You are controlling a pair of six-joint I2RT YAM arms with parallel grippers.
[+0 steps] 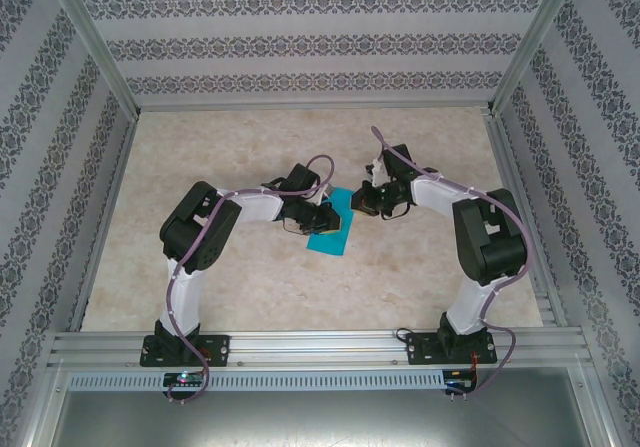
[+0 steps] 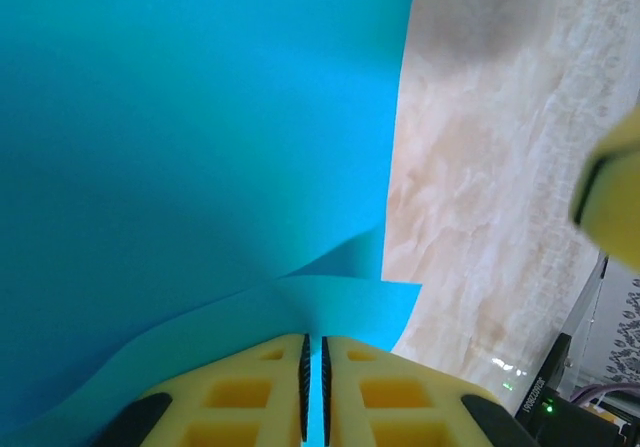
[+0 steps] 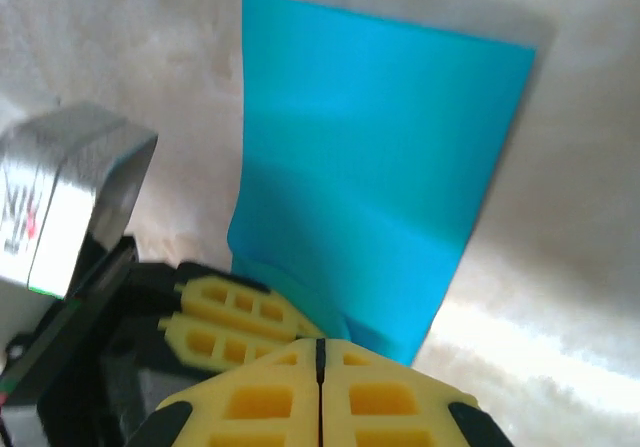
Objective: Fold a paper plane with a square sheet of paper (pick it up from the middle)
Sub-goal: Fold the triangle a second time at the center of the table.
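Left pincer (image 2: 313, 342) pinches the single square sheet (image 2: 200, 147) — right pincer (image 3: 320, 347) closed at its edge.

From where I stand, the left arm (image 1: 200, 229) and the right arm (image 1: 488, 239) are a matched pair. Each has chunky black joint housings linked by smooth white shells, sits on a black base plate (image 1: 215, 350), and is trailed by a pale lilac cable (image 1: 170, 302) that loops free near the wrist. The left gripper (image 2: 313, 352) and right gripper (image 3: 320, 352) look alike, with blocky yellow fingers (image 2: 240, 392) that have rectangular cut-outs, black corners and thin black strips down the inner faces.
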